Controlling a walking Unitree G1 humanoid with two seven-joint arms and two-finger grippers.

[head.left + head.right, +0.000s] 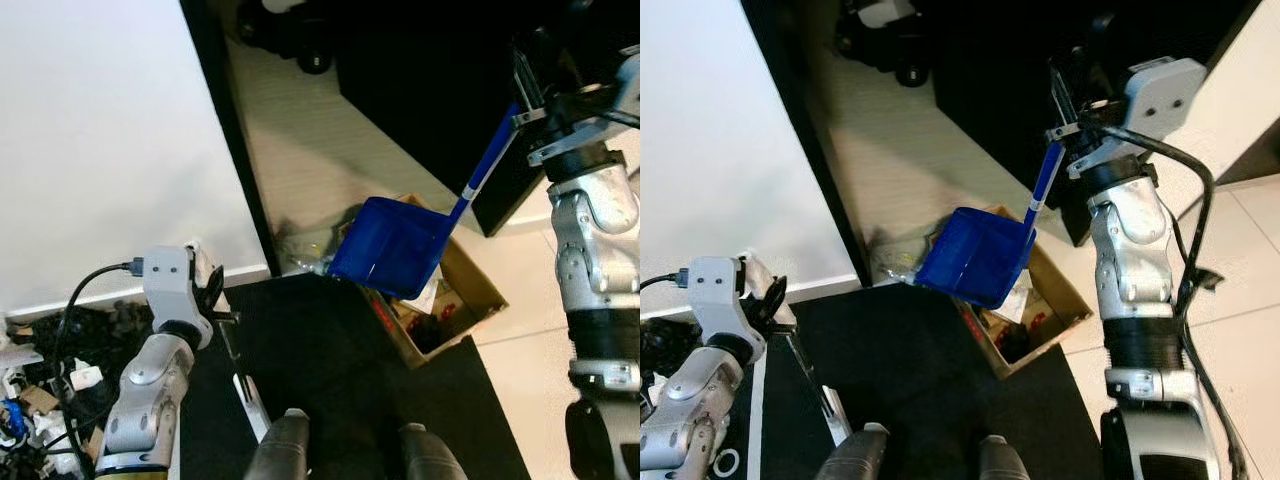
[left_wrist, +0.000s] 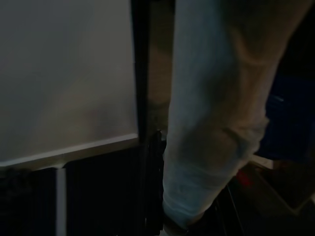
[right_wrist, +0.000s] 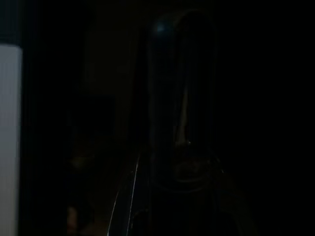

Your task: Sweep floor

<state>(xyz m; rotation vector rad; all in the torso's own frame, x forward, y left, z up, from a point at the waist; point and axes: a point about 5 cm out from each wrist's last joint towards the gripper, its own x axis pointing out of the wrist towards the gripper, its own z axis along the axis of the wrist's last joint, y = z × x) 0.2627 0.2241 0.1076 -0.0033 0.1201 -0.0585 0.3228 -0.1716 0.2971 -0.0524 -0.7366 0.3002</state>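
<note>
While our right gripper (image 1: 1072, 125) clasps the blue plastic long-handled dustpan (image 1: 975, 255) over the open cardboard box (image 1: 1065, 295), we judge tipping comes next; left gripper's (image 1: 212, 288) jaws unclear.

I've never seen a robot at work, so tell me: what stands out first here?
A bright blue dustpan hangs tilted in the air, held up by its long handle in the right tool. Right under it sits an open cardboard box of rubbish on the floor. The left tool grips a thin stick low beside a white wall.

Bare floor strip (image 1: 300, 130) between white wall (image 1: 100, 140) and dark cabinet (image 1: 430, 90).
</note>
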